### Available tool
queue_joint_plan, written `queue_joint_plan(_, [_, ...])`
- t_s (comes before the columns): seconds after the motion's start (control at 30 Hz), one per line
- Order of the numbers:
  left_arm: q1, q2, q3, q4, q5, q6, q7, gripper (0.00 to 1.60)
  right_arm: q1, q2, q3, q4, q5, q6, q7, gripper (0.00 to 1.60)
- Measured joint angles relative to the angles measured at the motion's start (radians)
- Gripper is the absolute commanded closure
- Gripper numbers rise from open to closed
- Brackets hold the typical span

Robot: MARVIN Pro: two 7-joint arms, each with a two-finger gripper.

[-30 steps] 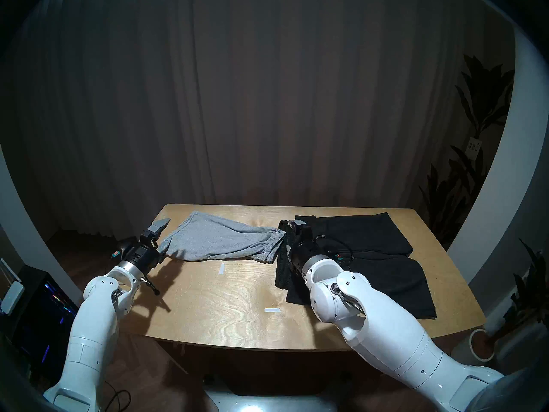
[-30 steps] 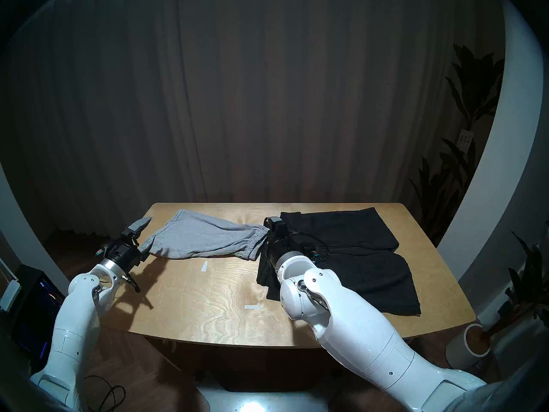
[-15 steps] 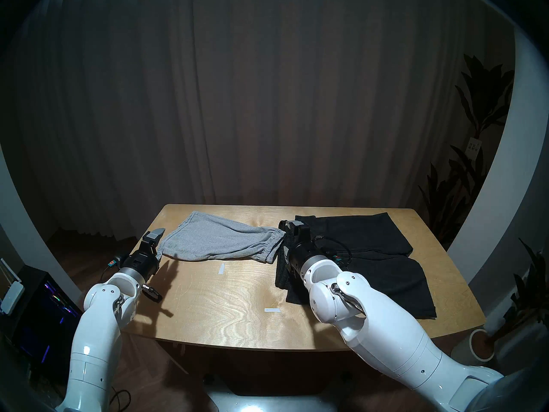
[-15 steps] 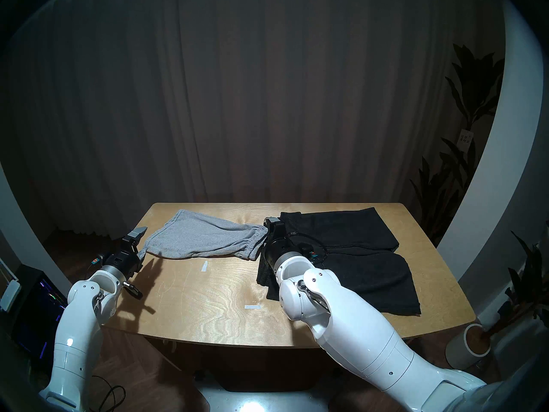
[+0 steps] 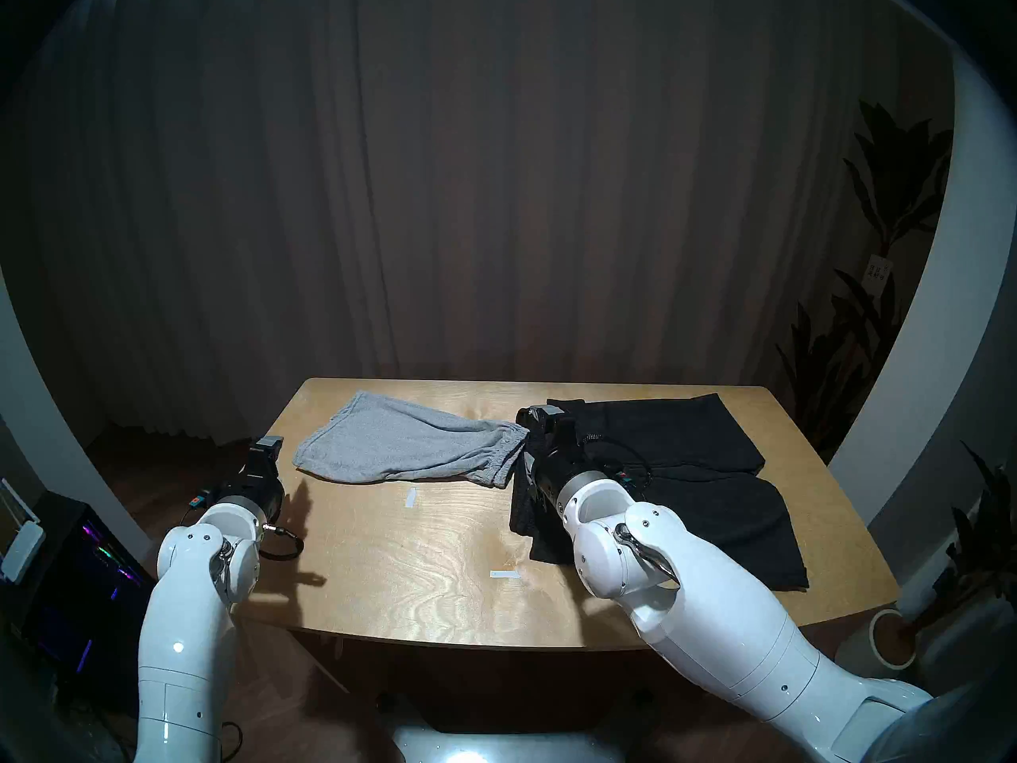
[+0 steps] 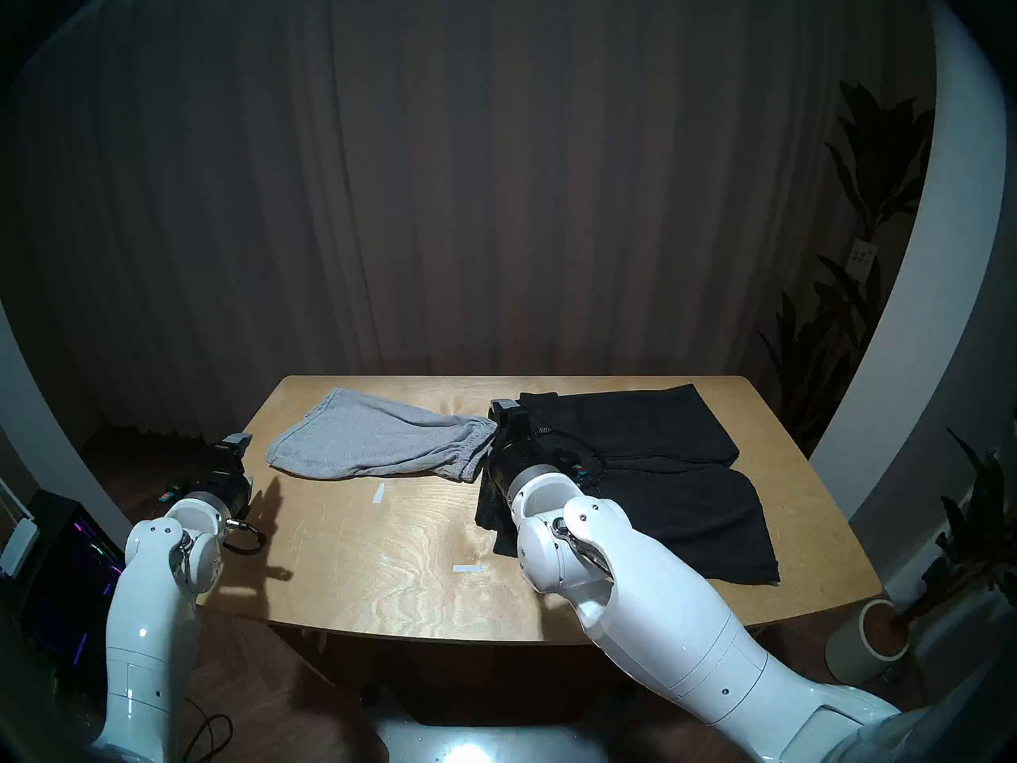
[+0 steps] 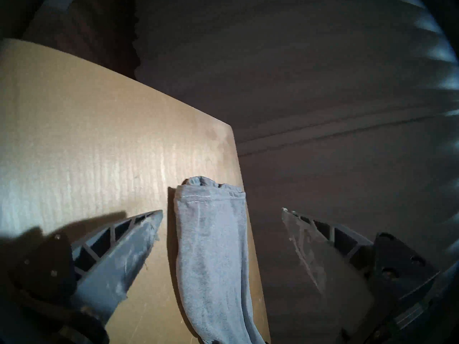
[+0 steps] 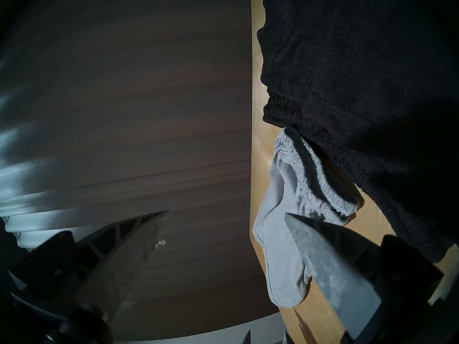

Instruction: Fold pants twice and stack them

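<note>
Now both claws released: left claw (image 7: 221, 224) spread wide around grey shorts (image 5: 407, 442) hem, frame centre; right claw (image 8: 227, 217) gaping beside waistband. Grey folded once on worktop (image 5: 413, 569); black shorts (image 5: 688, 470) unfolded, right, waiting their turn.

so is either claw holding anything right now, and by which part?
Nothing is held. Left claw is open beside the grey shorts' leg end; right claw is open at their waistband.
</note>
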Motion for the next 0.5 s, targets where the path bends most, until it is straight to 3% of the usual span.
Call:
queue_joint_plan(0.23, [-0.026,-0.003,0.000,-0.015,-0.040,-0.006,0.155,0.00,-0.002,-0.002,0.002,0.000,-0.003,-0.001,0.018,0.00])
queue_joint_plan(0.5, [-0.044,0.018,0.006,-0.037,-0.045,0.015,0.241,0.00,-0.002,-0.005,0.001,0.004,-0.004,0.001,0.024,0.00])
